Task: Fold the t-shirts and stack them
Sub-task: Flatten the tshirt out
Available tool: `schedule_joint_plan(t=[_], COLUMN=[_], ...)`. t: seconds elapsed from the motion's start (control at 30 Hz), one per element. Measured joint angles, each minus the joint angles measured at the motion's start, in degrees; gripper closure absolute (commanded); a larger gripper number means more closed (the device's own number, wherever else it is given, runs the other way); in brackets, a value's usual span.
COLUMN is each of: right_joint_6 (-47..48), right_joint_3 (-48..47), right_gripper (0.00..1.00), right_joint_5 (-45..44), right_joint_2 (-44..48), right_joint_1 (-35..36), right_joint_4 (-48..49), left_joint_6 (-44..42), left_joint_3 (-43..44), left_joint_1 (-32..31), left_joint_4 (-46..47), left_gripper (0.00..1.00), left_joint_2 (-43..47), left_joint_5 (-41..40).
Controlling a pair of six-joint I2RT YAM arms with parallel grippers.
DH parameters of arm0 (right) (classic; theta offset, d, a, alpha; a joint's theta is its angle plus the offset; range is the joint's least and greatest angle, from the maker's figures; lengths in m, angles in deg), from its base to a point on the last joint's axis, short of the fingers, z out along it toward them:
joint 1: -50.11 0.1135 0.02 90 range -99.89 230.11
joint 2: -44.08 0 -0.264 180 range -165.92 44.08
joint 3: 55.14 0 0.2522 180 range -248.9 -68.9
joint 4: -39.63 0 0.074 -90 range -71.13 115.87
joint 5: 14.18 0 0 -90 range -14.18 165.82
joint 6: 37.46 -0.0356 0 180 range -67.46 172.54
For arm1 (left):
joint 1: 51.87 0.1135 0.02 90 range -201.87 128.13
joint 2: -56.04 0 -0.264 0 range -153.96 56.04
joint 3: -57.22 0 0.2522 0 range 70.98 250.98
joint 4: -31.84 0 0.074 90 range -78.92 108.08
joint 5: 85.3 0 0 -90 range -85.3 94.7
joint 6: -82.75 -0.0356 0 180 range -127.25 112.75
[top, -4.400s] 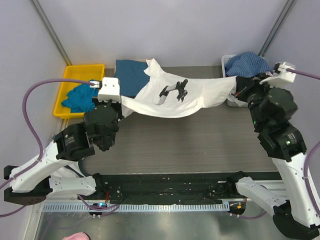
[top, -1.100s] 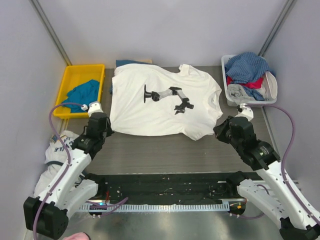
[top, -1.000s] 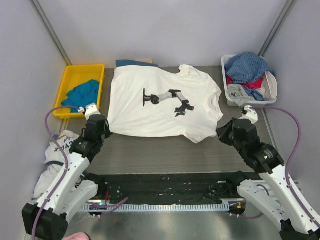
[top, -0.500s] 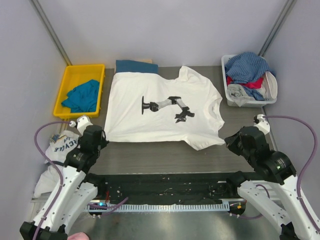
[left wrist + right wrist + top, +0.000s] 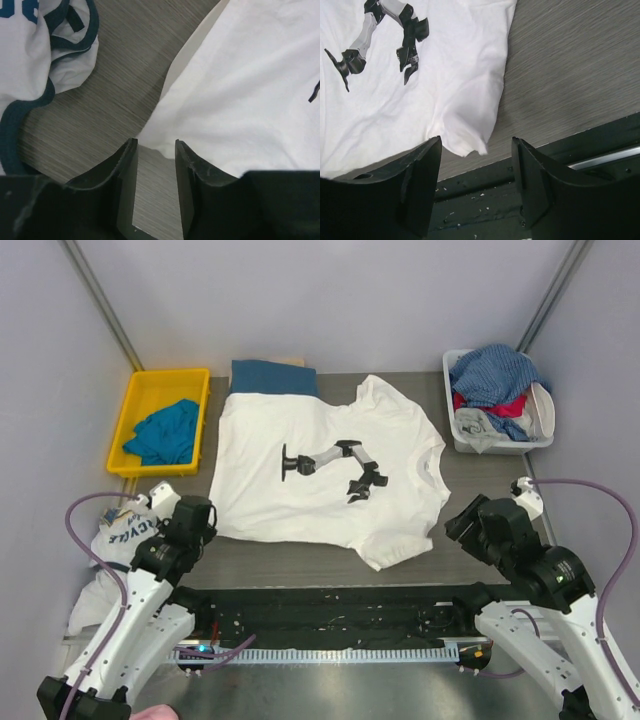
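You see the white tee [image 5: 320,470] lying flat on the desk [image 5: 480,480]. Both tools, left [image 5: 155,165] and right [image 5: 477,172], stand parted, holding nothing.

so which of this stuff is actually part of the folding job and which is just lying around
Part of the job:
- white t-shirt, spread flat on the table
- dark blue t-shirt, folded at the far edge
- left gripper and right gripper, both open, holding nothing

Lying about:
- yellow bin with teal cloth
- white basket of mixed clothes
- white garment with dark trim at the left
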Motion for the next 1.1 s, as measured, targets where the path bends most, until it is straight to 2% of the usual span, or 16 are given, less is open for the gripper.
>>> schedule_joint_plan(t=[0.03, 0.07, 0.1, 0.13, 0.27, 0.47, 0.63, 0.77, 0.93, 1.1], right_joint_6=[-0.1, -0.1, 0.0, 0.0, 1.5, 6.5, 9.9, 10.6, 10.6, 12.2], right_joint_3=[0.0, 0.0, -0.2, -0.8, -3.7, -3.3, 1.6, 7.5, 14.8, 16.2], right_gripper=[0.31, 0.31, 0.3, 0.3, 0.3, 0.3, 0.3, 0.31, 0.31, 0.31], right_joint_5=[-0.1, -0.4, -1.0, -1.8, -4.2, -6.5, -6.1, -5.6, -4.1, -2.2], right_joint_2=[0.0, 0.1, 0.1, -0.4, -3.4, -11.0, -19.3, -23.6, -28.3, -38.2], right_joint_1=[0.0, 0.0, 0.0, 0.0, 0.0, 0.0, 0.0, 0.0, 0.0, 0.0], right_joint_4=[-0.1, -0.1, -0.3, -0.6, 0.8, 10.5, 21.4, 27.3, 36.6, 46.9], left_joint_6=[0.9, 1.4, 2.0, 2.6, 1.8, -5.0, -10.4, -12.0, -13.1, -14.3], left_joint_3=[0.1, 0.2, 0.7, 1.6, 5.1, 7.6, 6.2, 4.9, 3.7, 3.7], left_joint_1=[0.0, 0.0, 0.0, 0.0, 0.0, 0.0, -0.2, -1.2, -1.9, -2.0], left_joint_4=[-0.8, -1.7, -2.7, -3.6, -4.4, 1.0, 11.2, 16.0, 18.8, 20.5], left_gripper=[0.45, 0.21, 0.04, 0.0, 0.0, 0.0, 0.0, 0.0, 0.0, 0.0], left_joint_2=[-0.1, -0.1, -0.1, 0.0, 2.1, 1.2, -9.2, -16.7, -17.8, -17.7], left_joint_5=[-0.6, -1.3, -1.9, -2.9, -5.5, -6.7, -1.9, 0.3, 1.6, 1.7])
